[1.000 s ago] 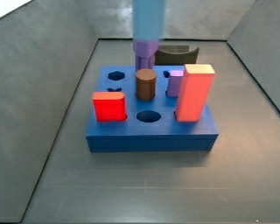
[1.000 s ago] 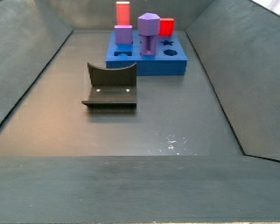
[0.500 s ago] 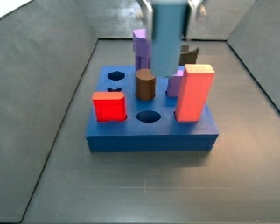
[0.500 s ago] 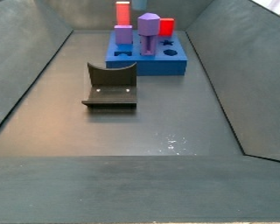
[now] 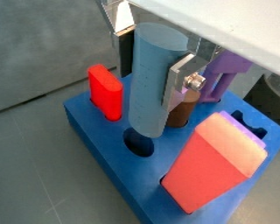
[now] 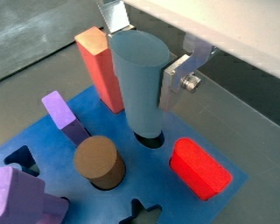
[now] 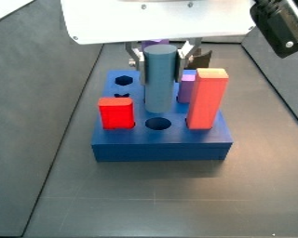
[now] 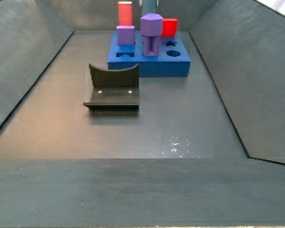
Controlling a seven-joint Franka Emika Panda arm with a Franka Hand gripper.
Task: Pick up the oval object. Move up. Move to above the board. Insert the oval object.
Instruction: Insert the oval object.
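Note:
My gripper (image 7: 159,54) is shut on the oval object (image 7: 159,79), a tall pale grey-blue peg held upright over the blue board (image 7: 158,144). Both wrist views show silver fingers (image 5: 181,74) (image 6: 178,79) clamping the oval object (image 5: 152,79) (image 6: 140,83) near its top. Its lower end stands right over a dark hole (image 6: 149,138) (image 5: 139,145) in the board (image 5: 108,149) (image 6: 60,153); I cannot tell whether it has entered. The board also shows in a side view (image 8: 151,61), where the gripper does not show.
On the board stand a tall red-pink block (image 7: 208,98) (image 6: 98,66), a short red block (image 7: 115,113) (image 5: 104,90), a brown cylinder (image 6: 98,162) and purple pegs (image 6: 63,118) (image 5: 230,70). The dark fixture (image 8: 113,86) stands on the grey floor before the board.
The gripper has come down with the oval object, from high above the board to low over the board's hole. The pegs on the board have not moved.

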